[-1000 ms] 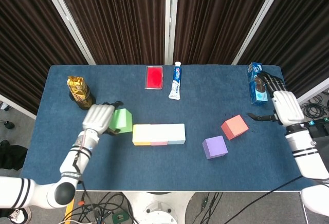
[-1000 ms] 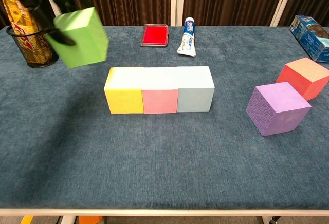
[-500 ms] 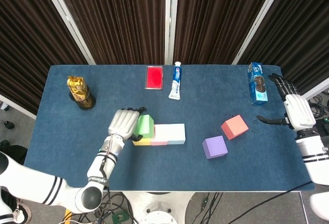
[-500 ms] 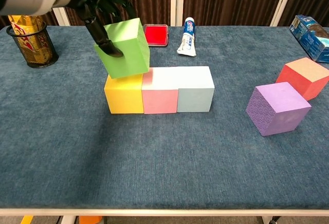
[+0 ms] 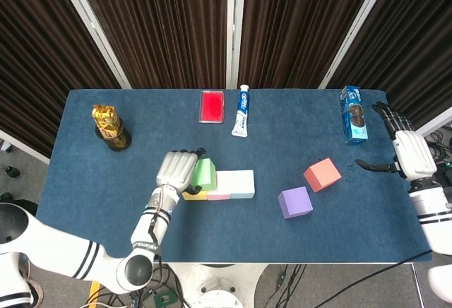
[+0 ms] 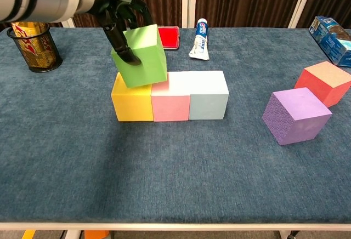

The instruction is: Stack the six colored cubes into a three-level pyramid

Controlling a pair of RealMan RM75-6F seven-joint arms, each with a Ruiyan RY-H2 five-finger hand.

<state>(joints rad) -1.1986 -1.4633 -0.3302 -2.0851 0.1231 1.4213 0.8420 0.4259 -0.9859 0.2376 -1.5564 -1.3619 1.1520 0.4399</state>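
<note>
Item: green foam cube [image 6: 141, 58], tilted, gripped in your left hand [image 6: 118, 14] over the seam between yellow cube [image 6: 131, 101] and pink cube [image 6: 170, 103], mid-worktop. Right hand [image 5: 407, 151] empty, fingers spread, far edge.

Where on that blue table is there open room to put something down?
The front strip of the table before the row of cubes is bare, as is the left between the snack cup and row. Crowded: around the purple cube and red cube.

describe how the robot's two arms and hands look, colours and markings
Both arms are white with black bands near the joints. The left hand has a pale grey-white back and dark fingers. The right hand looks the same: pale back, black fingers.
</note>
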